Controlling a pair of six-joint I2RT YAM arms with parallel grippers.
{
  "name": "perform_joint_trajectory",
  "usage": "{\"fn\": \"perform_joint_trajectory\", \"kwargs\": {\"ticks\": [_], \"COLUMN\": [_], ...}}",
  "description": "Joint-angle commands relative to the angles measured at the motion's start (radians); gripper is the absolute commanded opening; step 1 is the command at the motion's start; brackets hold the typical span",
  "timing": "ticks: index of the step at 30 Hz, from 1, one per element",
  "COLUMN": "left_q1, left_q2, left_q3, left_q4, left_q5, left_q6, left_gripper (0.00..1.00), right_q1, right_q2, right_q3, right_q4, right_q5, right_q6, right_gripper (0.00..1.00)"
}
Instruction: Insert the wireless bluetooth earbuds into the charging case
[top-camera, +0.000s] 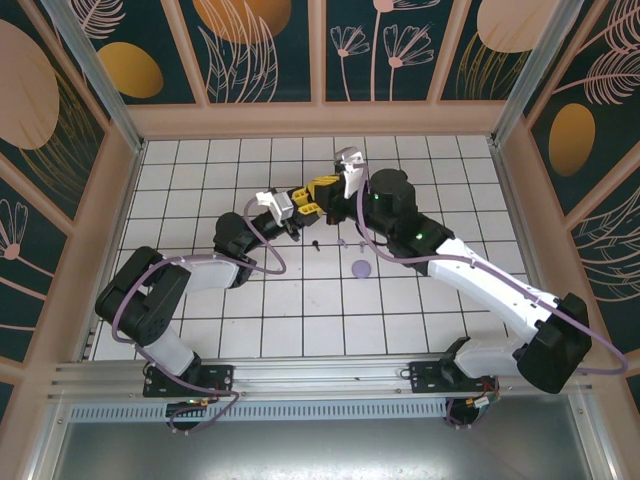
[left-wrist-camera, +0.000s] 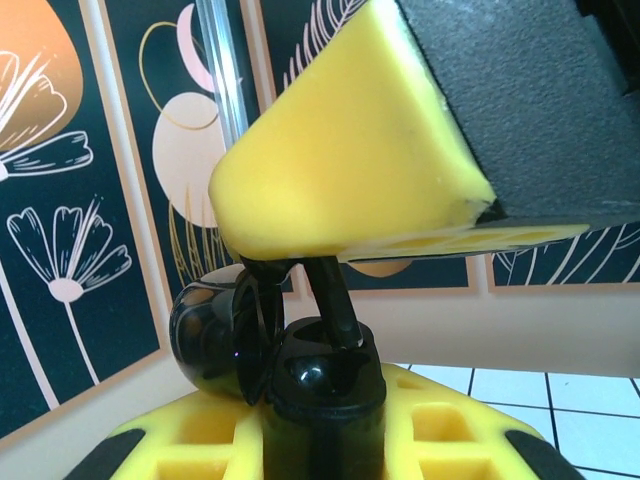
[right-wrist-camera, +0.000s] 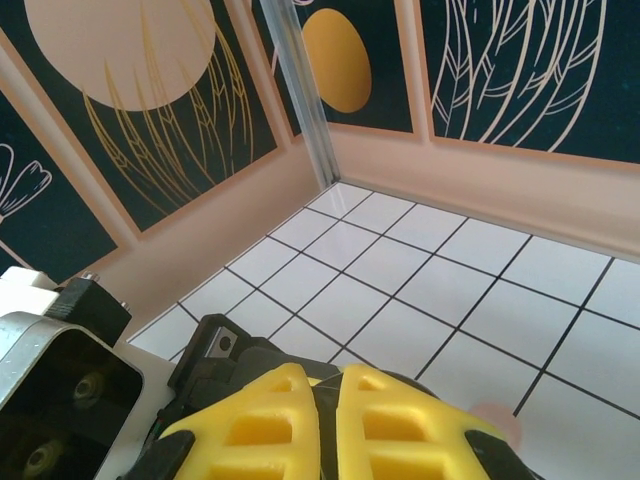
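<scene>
My left gripper (top-camera: 298, 207) is shut on a black charging case (left-wrist-camera: 320, 385) and holds it above the table with its lid (left-wrist-camera: 212, 335) swung open to the left. My right gripper (top-camera: 326, 189) comes down onto it from above, one yellow finger (left-wrist-camera: 350, 150) big in the left wrist view. It is shut on a black earbud (left-wrist-camera: 338, 295) whose stem tip is in the case's open well. In the right wrist view the right gripper (right-wrist-camera: 328, 425) has its jaws almost together on a thin dark piece. A loose black earbud (top-camera: 316, 243) and two lavender earbuds (top-camera: 340, 242) lie on the tiles.
A round lavender case (top-camera: 361, 268) lies on the white grid table (top-camera: 200, 190), just in front of the grippers. A pale pink round thing (right-wrist-camera: 495, 420) shows on the tiles beside the right fingers. Patterned walls enclose the table on three sides.
</scene>
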Motion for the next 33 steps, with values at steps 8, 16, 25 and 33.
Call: {"fn": "perform_joint_trajectory", "kwargs": {"ticks": [8,16,25,33], "left_q1": [-0.004,-0.004,-0.004,-0.004], "left_q2": [-0.028,-0.023,-0.017,-0.017], "left_q3": [0.042,0.064,0.060,0.060], "left_q4": [0.083,0.021,-0.005,-0.022], "left_q5": [0.019,0.015,0.014,0.008], "left_q6": [-0.051,-0.043,-0.036,-0.025], "left_gripper": [0.00,0.00,0.00,0.00], "right_q1": [-0.003,-0.005,-0.011,-0.012], "right_q2": [-0.034,-0.032,-0.027,-0.058], "right_q3": [-0.080,-0.029,0.071,0.083], "right_q4": [0.011,0.015,0.030,0.021], "right_q5": [0.041,0.048,0.010,-0.033], "right_q6": [-0.060,-0.033,0.006,0.050], "right_gripper": [0.09,0.09,0.09,0.09]}}
